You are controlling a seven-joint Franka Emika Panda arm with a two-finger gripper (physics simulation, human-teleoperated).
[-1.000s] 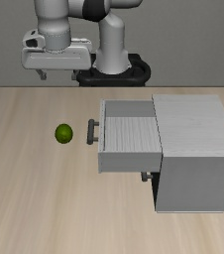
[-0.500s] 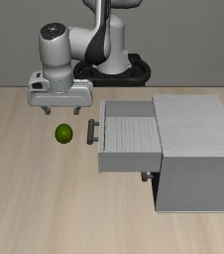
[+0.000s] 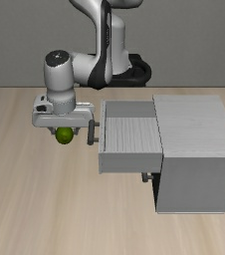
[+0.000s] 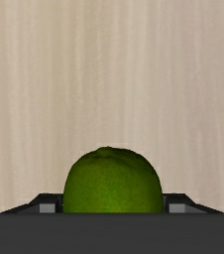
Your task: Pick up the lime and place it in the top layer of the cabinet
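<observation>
1. Grey fingertips [image 4: 49,206] of the gripper [image 4: 112,206] stand apart, one on each side of the lime [image 4: 113,182]. A thin gap seems to show on either side, so I judge the hold not yet made.
2. Lime sits on the wooden table [image 3: 25,189] directly under the hand, between the fingers and centred on them. In the exterior view nearly all of it shows beneath the hand.
3. Just beside the hand, toward the exterior view's right, is the dark handle [image 3: 93,129] of the top drawer [image 3: 129,134]. The drawer is pulled out of the grey cabinet [image 3: 194,139], its tray open from above.
4. Step in hand: the pick, at the point of closing.
5. Next move calls for closing squarely on the fruit's widest part. It is round and may roll or squirt out if pinched off-centre.
6. After that comes a straight lift, high enough to clear the handle and drawer front, then a short carry over the tray.
</observation>
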